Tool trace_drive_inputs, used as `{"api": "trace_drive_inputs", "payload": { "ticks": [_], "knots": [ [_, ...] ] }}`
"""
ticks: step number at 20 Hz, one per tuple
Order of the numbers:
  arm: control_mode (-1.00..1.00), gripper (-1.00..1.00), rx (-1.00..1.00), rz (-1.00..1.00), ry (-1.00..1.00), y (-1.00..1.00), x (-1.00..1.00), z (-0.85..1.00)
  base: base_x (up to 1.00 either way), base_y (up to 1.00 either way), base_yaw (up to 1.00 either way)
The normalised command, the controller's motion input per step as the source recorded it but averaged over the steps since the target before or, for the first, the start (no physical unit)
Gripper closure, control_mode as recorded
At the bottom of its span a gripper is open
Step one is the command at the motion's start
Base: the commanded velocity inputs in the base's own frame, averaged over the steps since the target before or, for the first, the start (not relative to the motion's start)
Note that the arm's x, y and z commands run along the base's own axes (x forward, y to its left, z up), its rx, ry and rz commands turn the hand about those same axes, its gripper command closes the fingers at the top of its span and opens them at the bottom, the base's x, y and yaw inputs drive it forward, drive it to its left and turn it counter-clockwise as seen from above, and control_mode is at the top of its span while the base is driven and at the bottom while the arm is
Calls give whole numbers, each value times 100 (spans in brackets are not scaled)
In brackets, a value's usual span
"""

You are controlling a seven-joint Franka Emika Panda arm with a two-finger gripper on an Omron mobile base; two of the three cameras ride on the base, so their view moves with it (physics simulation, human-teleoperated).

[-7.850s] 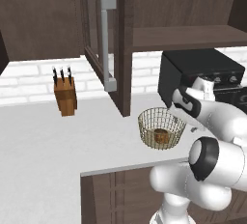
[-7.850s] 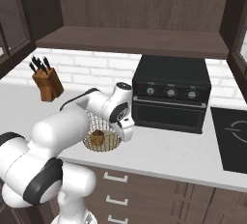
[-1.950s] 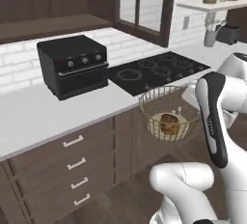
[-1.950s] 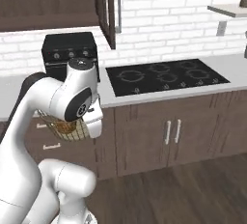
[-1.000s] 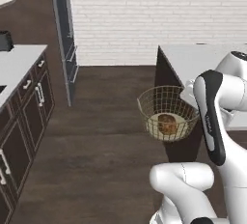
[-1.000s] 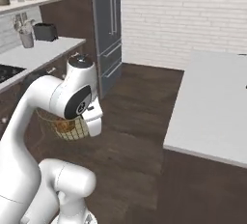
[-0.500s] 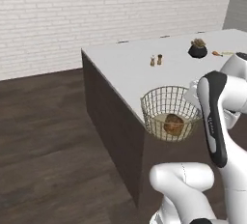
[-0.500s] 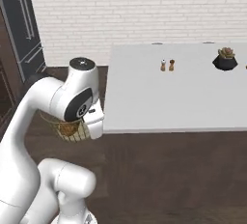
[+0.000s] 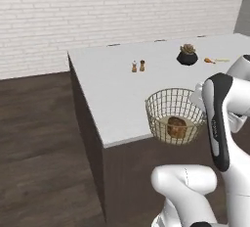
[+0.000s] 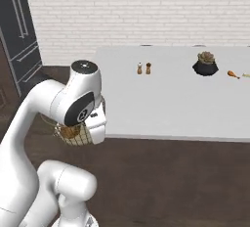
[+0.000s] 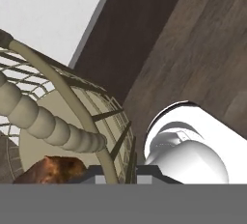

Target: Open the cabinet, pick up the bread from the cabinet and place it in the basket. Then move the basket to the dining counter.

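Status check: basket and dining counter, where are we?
Gripper shut on basket rim. Bread inside. Basket held at the near edge of the dining counter; shakers farther back.

Both base cams sit behind arm, L and R, facing fwd/down; both share the dining counter [image 9: 117, 86], shakers [image 9: 138, 66] and potted plant [image 10: 205, 63]. Hand cam is very near the basket [image 11: 72, 121] rim, apparently looking down past it to floor.

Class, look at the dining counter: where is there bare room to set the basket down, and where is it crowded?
The dining counter is bare from its near edge up to the shakers. The far right is busier, with the potted plant and a small orange item. The basket hangs over the near edge.
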Motion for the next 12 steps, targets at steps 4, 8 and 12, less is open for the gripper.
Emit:
{"api": "trace_drive_inputs", "payload": {
  "ticks": [4,8,12],
  "knots": [
    [100,100,0,0,0,0,0,0,54,-70,38],
    [100,100,0,0,0,0,0,0,55,-59,42],
    [100,100,0,0,0,0,0,0,29,-7,25]
  ]
}}
